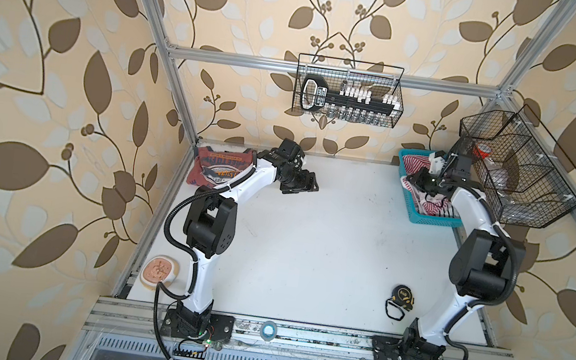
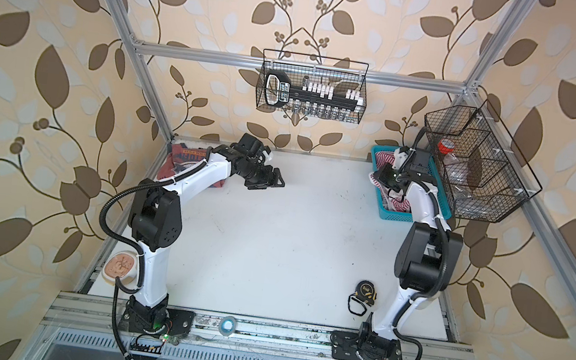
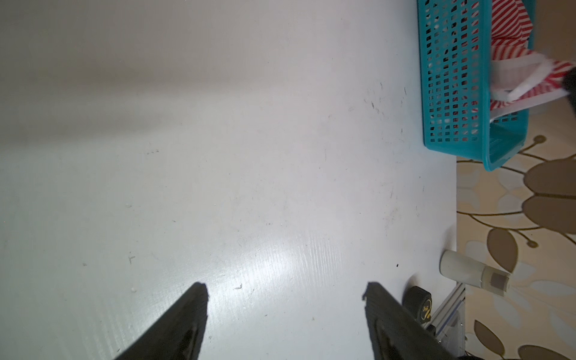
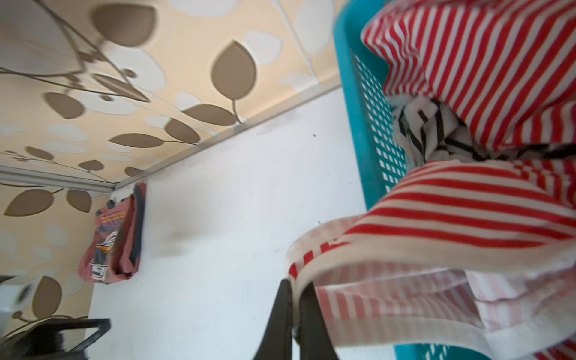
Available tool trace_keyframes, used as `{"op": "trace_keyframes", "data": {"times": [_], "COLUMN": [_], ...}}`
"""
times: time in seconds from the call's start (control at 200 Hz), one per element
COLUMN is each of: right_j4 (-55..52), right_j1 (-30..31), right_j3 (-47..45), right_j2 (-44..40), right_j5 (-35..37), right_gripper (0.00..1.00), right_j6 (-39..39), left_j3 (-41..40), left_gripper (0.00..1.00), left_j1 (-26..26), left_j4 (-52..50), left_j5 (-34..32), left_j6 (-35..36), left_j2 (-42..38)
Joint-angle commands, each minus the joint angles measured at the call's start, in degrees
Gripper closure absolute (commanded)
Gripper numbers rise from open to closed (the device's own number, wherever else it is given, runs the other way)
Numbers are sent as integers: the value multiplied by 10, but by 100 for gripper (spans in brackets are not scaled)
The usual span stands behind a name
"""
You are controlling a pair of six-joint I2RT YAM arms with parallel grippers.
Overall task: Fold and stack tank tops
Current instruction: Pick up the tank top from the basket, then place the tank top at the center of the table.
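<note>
Though blur hides detail, the right tool (image 4: 296,285) seemingly pinches the striped top (image 4: 452,202).

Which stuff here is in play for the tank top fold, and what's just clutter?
In play: striped top, partly in the teal basket, pinched by the right tool; left tool, open.
Clutter: folded red top at the far corner, tape measure, tape roll, round pad, mesh basket.

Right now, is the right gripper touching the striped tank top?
Touching. The right wrist view shows the right gripper with jaws shut on the white trim of the striped tank top.
</note>
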Motion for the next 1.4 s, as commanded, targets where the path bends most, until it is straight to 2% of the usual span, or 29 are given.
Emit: {"op": "trace_keyframes", "data": {"times": [0.0,0.165,0.575,0.79,0.985,1.14,1.265,1.395], "right_j4": [32,26,19,-30,-47,-74,-123,-150], "right_j1": [17,33,69,107,207,269,289,288], "right_j3": [22,69,184,233,239,295,345,337], "right_j2": [-105,-172,-261,-273,-279,-259,-240,-237], "right_j5": [-25,-14,-34,-27,-10,-18,-3,52], "right_gripper": [100,100,100,100,100,100,100,100], "right_j6": [0,-3,-5,-30,-56,-65,-66,-69], "left_j3": [-7,-28,-61,-77,-97,-108,-120,-142], "left_gripper": [19,19,17,17,15,14,14,13], "left_j1": [3,3,3,3,4,6,8,10], "left_j4": [5,13,30,29,34,24,16,19], "left_j5": [12,12,0,-25,-56,-96,-129,-156], "left_j6": [12,14,14,18,20,25,26,28], "left_j2": [-26,-45,-98,-136,-180,-207,-234,-266]}}
